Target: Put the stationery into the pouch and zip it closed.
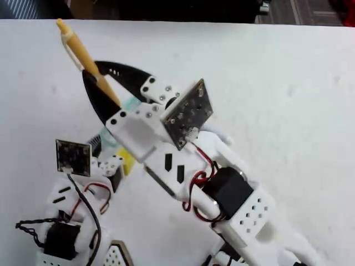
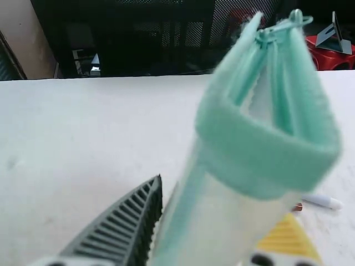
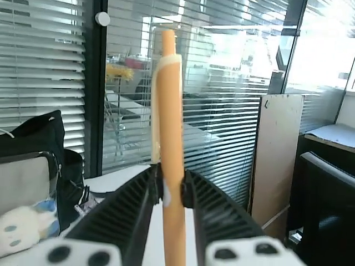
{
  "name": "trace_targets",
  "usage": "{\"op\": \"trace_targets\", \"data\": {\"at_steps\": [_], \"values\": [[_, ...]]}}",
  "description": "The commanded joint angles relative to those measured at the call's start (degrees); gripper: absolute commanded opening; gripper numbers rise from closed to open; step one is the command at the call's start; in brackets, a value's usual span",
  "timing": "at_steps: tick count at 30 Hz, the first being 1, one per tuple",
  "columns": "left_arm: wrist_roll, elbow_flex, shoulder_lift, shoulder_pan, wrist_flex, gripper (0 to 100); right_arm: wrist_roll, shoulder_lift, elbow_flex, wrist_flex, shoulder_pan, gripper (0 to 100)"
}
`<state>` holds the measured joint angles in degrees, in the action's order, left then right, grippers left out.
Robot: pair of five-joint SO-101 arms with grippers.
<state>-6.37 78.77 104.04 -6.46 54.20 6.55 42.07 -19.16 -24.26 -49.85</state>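
Observation:
My right gripper [image 1: 105, 91] is shut on an orange pen [image 1: 83, 50], held off the table. The pen slants up toward the far left corner. In the right wrist view the pen [image 3: 169, 111] stands upright between the black fingers [image 3: 133, 205]. A mint green pouch [image 2: 260, 149] stands on end in my left gripper [image 2: 222, 205], pinched between a black finger [image 2: 127, 227] and a yellow one [image 2: 288, 238]. Its zip pull [image 2: 297, 16] is at the top. From above, the right arm covers most of the pouch [image 1: 131, 103].
A white pen [image 2: 321, 200] lies on the white table [image 1: 277, 83] just past the pouch. Both arms crowd the near left part of the table. Open table surface stretches to the right and the far side.

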Motion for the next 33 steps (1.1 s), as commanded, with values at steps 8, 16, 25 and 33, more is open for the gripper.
{"op": "trace_targets", "data": {"at_steps": [8,16,25,33], "values": [[0.35,-0.62,-0.48,0.66,-1.76,24,-0.18,1.54,-7.3,0.04,2.33,1.5],[0.35,-0.62,-0.48,0.31,-1.76,24,-0.44,-3.3,-10.46,13.58,1.98,1.5],[0.35,-0.62,-0.48,0.75,-1.85,24,-6.42,-12.7,-5.19,10.68,2.33,1.5],[0.35,-0.62,-0.48,0.75,-1.85,24,-5.36,-2.51,-5.27,-4.97,2.68,1.7]]}}
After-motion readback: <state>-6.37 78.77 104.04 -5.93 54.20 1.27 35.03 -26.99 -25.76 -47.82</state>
